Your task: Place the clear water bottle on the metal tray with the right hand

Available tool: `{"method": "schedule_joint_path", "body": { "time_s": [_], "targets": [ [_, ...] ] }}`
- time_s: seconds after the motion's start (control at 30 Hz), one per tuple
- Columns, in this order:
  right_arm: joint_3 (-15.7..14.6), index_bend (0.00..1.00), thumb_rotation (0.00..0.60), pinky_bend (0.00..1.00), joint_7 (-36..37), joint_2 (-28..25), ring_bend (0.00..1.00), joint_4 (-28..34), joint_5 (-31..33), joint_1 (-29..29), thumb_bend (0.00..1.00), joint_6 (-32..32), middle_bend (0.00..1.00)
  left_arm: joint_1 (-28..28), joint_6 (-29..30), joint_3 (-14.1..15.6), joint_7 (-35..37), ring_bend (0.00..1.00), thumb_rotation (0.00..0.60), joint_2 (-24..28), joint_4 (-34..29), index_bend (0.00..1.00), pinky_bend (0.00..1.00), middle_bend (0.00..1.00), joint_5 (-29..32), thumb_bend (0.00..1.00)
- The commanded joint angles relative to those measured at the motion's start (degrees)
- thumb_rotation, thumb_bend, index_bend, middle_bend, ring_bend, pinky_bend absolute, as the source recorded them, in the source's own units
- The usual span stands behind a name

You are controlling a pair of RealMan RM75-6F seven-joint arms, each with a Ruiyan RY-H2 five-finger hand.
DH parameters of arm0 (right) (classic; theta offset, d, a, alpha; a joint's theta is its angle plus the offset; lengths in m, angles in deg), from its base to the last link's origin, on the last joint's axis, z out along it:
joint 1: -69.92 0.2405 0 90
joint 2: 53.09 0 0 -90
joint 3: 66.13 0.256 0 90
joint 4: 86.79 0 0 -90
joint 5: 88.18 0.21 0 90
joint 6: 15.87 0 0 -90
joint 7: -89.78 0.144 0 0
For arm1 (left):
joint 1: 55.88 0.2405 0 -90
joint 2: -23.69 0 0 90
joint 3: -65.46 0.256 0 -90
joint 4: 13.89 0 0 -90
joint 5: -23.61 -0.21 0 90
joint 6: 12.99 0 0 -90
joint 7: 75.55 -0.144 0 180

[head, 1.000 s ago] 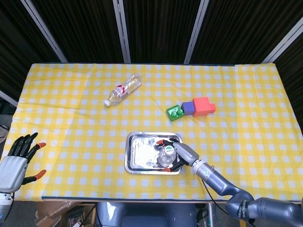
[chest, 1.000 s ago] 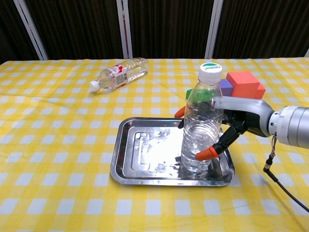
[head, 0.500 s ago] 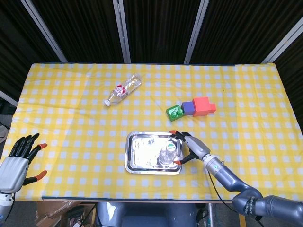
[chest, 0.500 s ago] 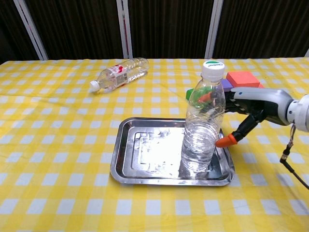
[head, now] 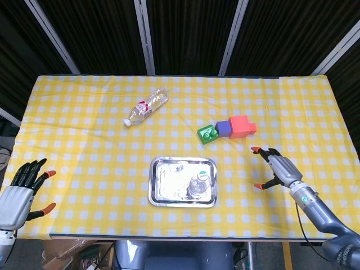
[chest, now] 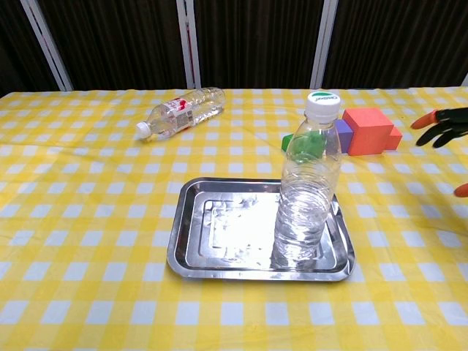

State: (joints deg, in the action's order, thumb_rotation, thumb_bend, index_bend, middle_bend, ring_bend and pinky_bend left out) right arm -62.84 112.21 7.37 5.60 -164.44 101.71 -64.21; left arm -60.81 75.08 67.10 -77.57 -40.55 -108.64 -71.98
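Upright on the metal tray [chest: 190, 252], the clear water bottle [chest: 306, 186] stands at the tray's right side, white cap on. Well to its right, the right hand [head: 277, 168] hovers over the yellow checked tablecloth [head: 84, 163] with fingers spread, holding nothing. At the table's near left corner, the left hand [head: 19, 191] is likewise splayed and empty. A second bottle [head: 147, 106] lies on its side farther back; red [head: 242, 126], purple [head: 224, 129] and green blocks [head: 207, 134] sit together beyond the tray.
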Motion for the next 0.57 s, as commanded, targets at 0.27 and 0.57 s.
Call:
{"method": "schedule_joint_path", "body": {
  "time_s": [0.27,0.57],
  "targets": [
    [-5.0,0.13,0.6,0.0,-16.3,-3.5,0.05,8.5,-11.3,-18.0,0.2,-31.7,0.17,-0.1,-0.5,0.1,0.3,0.0,0.6,-0.1,0.2,0.22,0.0,0.0,0.4,0.19],
    [-5.1,0.14,0.6,0.0,-20.8,5.1,0.01,-5.7,-18.2,-25.3,0.2,-46.2,0.17,0.2,0.1,-0.2,0.9,0.0,0.6,0.1,0.4,0.22,0.0,0.0,0.6,0.19]
  ]
}}
